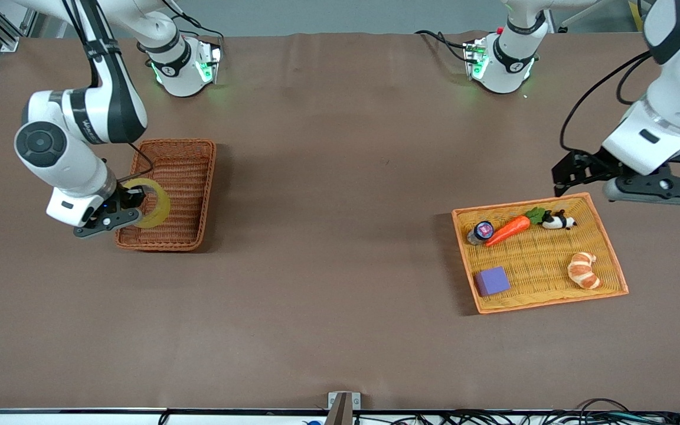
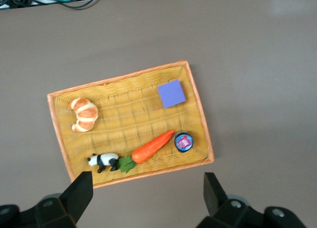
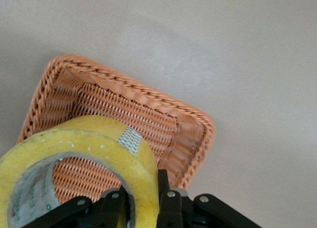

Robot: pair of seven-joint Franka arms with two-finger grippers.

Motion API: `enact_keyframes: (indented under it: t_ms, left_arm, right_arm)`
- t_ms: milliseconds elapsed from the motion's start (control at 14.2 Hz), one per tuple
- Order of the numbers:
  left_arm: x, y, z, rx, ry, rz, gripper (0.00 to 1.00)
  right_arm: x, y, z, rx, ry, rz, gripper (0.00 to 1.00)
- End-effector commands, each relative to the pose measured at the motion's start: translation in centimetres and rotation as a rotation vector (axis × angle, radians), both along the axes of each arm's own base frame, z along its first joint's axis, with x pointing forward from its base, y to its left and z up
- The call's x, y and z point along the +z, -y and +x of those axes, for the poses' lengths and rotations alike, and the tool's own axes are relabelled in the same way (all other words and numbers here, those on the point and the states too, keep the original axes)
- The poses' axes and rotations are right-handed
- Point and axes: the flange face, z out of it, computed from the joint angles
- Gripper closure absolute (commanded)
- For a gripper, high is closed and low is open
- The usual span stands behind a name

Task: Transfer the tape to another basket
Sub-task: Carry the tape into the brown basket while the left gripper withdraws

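Right tool pinches the tape by its wall, one finger inside the core, holding it tilted over the wicker basket near the right arm's end, presumably for release there; left tool waits wide open and empty over the yellow tray.

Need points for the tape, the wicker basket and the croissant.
tape [image 1: 160, 203], front view, on the yellowish band of the roll.
basket [image 1: 182, 171], front view, on its woven floor.
croissant [image 1: 583, 270], front view, on its middle.
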Motion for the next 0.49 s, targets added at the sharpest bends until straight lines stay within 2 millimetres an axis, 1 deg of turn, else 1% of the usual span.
enact_keyframes:
  t_ms: [0, 70, 211, 352, 422]
  left_arm:
    - [0.5, -0.5, -2.4, -0.012, -0.008, -0.005, 0.01]
    - [0.6, -1.1, -2.5, -0.003, -0.009, -0.008, 0.01]
    - [0.0, -1.1, -3.0, -0.005, -0.029, -0.022, 0.02]
    - [0.0, -1.6, -2.9, 0.004, -0.028, -0.024, 0.02]
    - [0.0, -1.6, -2.9, 0.008, -0.029, -0.033, 0.02]
  right_arm:
    - [-4.3, 0.5, -4.9, 0.023, 0.025, 0.042, 1.00]
    - [-5.6, 0.5, -5.8, 0.029, 0.040, 0.051, 1.00]
    - [-6.7, 0.8, -6.5, 0.031, 0.053, 0.056, 1.00]
    - [-7.6, 1.6, -7.1, 0.027, 0.066, 0.059, 0.99]
    - [-8.5, 1.6, -7.7, 0.032, 0.076, 0.064, 0.98]
